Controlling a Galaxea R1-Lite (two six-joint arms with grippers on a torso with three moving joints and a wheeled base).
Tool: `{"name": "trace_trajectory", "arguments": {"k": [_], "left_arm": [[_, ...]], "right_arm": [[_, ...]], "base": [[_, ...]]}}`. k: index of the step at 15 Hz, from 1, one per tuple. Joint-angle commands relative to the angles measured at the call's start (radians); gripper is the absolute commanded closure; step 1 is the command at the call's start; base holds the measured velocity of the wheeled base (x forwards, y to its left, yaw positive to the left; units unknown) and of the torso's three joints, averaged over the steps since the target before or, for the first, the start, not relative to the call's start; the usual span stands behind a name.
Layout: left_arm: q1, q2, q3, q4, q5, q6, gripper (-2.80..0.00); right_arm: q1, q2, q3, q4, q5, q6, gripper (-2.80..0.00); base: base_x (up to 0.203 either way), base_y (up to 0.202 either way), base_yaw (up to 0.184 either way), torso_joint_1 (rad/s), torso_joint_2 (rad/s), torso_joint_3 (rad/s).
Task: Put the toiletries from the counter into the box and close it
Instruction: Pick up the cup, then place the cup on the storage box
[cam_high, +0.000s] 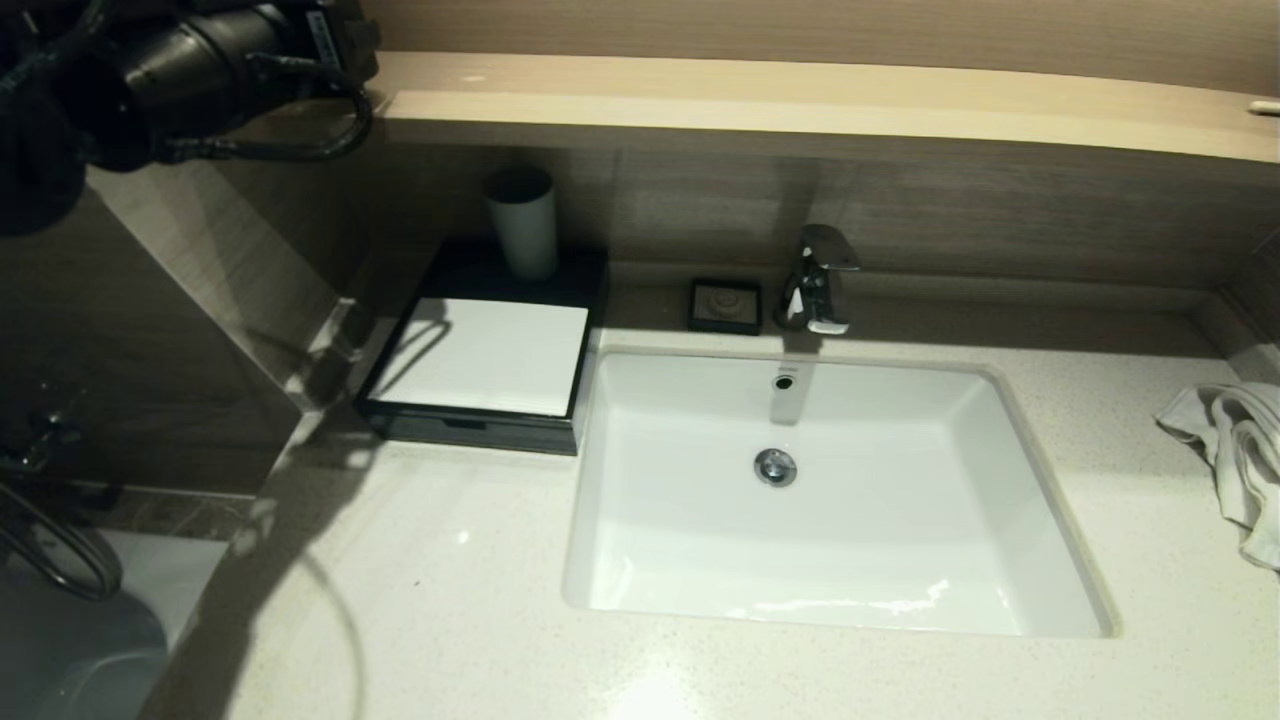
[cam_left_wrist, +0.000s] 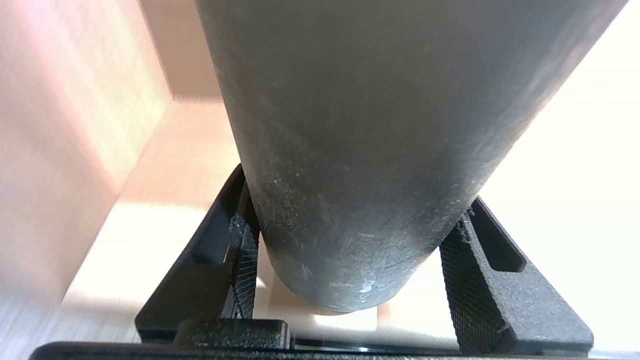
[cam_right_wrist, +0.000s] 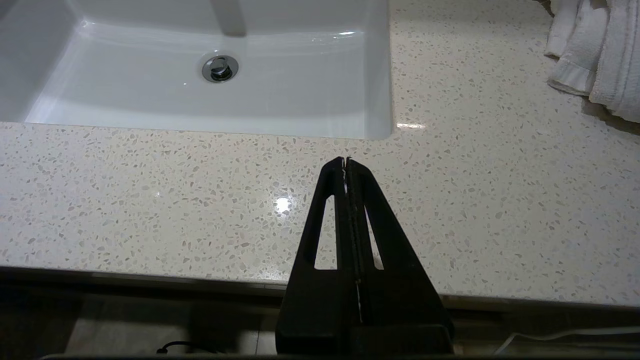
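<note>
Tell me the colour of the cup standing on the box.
Grey, with a dark inside: the cup on the black box, best in the head view.

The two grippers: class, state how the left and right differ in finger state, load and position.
The left gripper has its fingers apart, gripping a dark grey cylinder; the right gripper is pressed shut and empty. The left is raised near the wooden shelf; the right hangs over the counter's front edge. Both are black.

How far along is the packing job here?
Mostly done, it seems: the box shows a flat white top, apparently closed, and no loose toiletries show on the counter. In hand: the left gripper, raised, clamps a grey cylinder. The right gripper rests shut over the counter's front edge. Left: probably stowing that cylinder.
</note>
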Motion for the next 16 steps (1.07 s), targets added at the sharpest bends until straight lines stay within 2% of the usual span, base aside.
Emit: {"name": "trace_trajectory", "arguments": {"k": [1, 9, 16], "left_arm": [[-0.001, -0.116, 0.121, -0.003, -0.001, -0.003, 0.00], [-0.007, -0.382, 0.471, -0.003, -0.005, -0.026, 0.00], [-0.034, -0.521, 0.760, -0.007, -0.004, -0.030, 0.00]], "right_arm": [[0.000, 0.000, 0.000, 0.000, 0.000, 0.000, 0.00], [0.000, 0.000, 0.000, 0.000, 0.000, 0.000, 0.00], [0.000, 0.000, 0.000, 0.000, 0.000, -0.001, 0.00]], "base": [[0.000, 0.000, 0.000, 0.000, 0.00, 0.000], [0.000, 0.000, 0.000, 0.000, 0.00, 0.000], [0.000, 0.000, 0.000, 0.000, 0.00, 0.000]]}}
